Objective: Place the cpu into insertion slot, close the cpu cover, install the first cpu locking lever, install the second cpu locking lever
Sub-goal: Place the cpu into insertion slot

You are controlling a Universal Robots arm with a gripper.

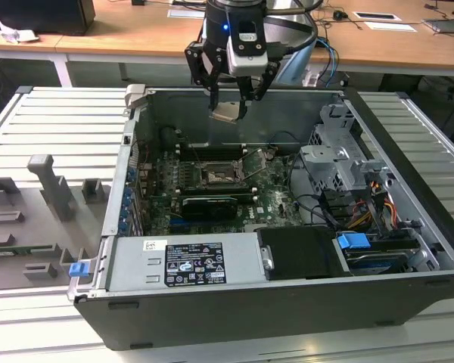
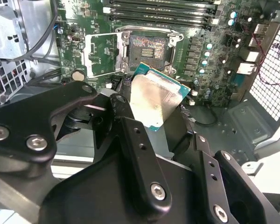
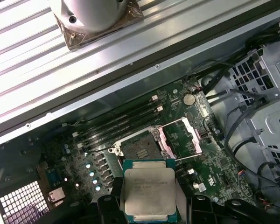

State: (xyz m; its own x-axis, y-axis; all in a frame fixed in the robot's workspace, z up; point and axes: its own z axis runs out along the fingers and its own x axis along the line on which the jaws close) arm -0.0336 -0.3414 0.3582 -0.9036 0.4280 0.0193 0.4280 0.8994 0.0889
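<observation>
While the pincer [image 1: 228, 106] clamps the cpu [image 1: 227, 113] by two opposite edges, its black fingers [image 2: 130, 135] closed no further than the chip's width, the chip hangs tilted above the open case [image 1: 287, 314]. It is near the rim of the far wall and well apart from the green board [image 1: 276, 189] below. In the second wrist view the cpu [image 2: 156, 100] turns its silvery top and green edge to the camera.

The slot [image 1: 216, 175], a square black socket amid the board, lies bare. The cover [image 3: 182, 140], a thin metal frame hinged at the slot's edge, is swung open and lies beside it on the exterior view's right.

Long memory slots [image 1: 212, 151] run just beside the slot, between it and the far wall. A black card [image 1: 208, 206] stands on the slot's near side. A coin cell [image 3: 190, 99] sits near the cover. On the exterior view's right are the drive cage [image 1: 340, 159] and loose cables [image 1: 363, 208]. A power supply [image 1: 185, 261] lies along the near wall, and a mesh grille [image 2: 275, 70] closes one side.

The case rests on a slatted metal tabletop [image 1: 45, 121]. Grey blocks [image 1: 57, 189] stand on it at the exterior view's left. A round silvery part [image 3: 91, 14] sits on the slats outside the case wall.
</observation>
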